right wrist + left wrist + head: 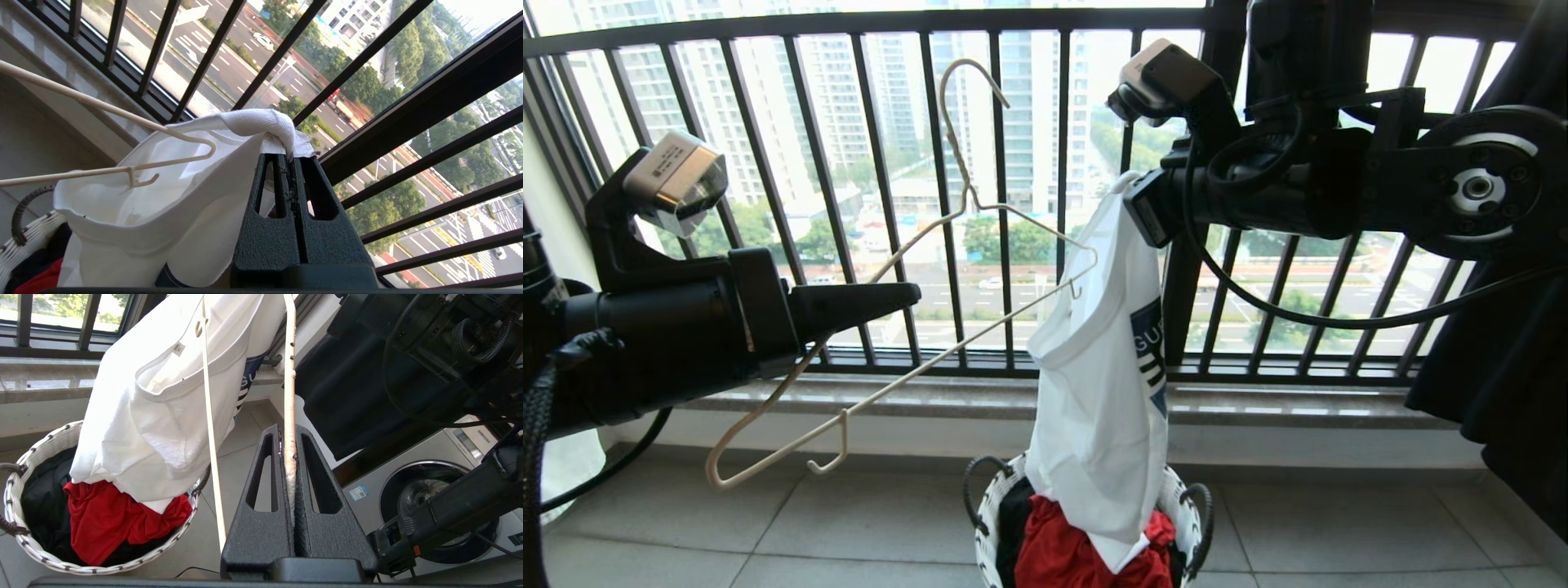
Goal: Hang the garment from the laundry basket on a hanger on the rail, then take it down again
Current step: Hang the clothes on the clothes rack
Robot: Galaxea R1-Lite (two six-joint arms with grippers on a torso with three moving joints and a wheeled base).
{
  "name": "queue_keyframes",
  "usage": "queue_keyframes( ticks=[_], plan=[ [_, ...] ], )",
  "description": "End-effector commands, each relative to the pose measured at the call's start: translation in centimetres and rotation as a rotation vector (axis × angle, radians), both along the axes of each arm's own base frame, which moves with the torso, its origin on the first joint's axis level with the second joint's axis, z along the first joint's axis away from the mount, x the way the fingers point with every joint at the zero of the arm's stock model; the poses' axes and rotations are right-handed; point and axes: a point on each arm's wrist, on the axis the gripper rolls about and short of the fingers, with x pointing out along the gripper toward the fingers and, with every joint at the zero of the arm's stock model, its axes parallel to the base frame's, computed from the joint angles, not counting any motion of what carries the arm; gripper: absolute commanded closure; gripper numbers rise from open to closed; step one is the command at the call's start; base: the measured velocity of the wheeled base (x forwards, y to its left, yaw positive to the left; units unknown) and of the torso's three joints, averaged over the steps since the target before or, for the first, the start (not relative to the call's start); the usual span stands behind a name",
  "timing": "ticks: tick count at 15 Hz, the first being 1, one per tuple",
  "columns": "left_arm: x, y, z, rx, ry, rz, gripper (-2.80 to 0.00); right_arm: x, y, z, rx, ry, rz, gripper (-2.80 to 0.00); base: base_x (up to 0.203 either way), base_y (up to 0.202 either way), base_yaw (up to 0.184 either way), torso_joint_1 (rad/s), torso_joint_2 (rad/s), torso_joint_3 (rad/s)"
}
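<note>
The garment [1094, 392], a white T-shirt with a dark blue emblem, hangs from my right gripper [1129, 186], which is shut on a bunched fold at its top [261, 122]. Its hem reaches into the laundry basket [990, 506] below. My left gripper [915, 294] is shut on one arm of the cream wire hanger [947, 352], which is held tilted with its hook up. In the left wrist view the wire [290, 396] is pinched between the jaws [289, 435]. The hanger's far end [81, 96] sits at the shirt's open mouth [163, 212]. The rail is out of view.
Red and black clothes [1062, 555] fill the basket. The black barred window railing [1005, 204] and a stone sill [931, 396] stand just behind. A dark garment [1503, 367] hangs at the right. A washing machine [429, 490] stands beyond it.
</note>
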Motion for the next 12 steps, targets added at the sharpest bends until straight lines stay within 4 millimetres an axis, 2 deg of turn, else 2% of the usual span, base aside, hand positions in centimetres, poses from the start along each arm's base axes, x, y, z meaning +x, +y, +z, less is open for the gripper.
queue_keyframes(
  ticks=[1,7,12],
  plan=[
    [0.0,-0.1,0.0,-0.005,0.005,-0.008,0.00,0.1,0.3,-0.1,0.001,-0.008,0.003,0.00,0.000,0.000,0.000,0.000,0.00,0.000],
    [-0.6,-0.8,-0.4,-0.008,0.026,-0.085,0.00,0.1,0.7,-0.1,0.005,-0.020,0.011,0.00,0.000,0.000,0.000,0.000,0.00,0.000],
    [-0.6,-0.9,-0.6,-0.011,0.039,-0.096,0.00,-0.7,2.1,-0.4,0.004,-0.012,0.054,0.00,0.000,0.000,0.000,0.000,0.00,0.000]
  ],
)
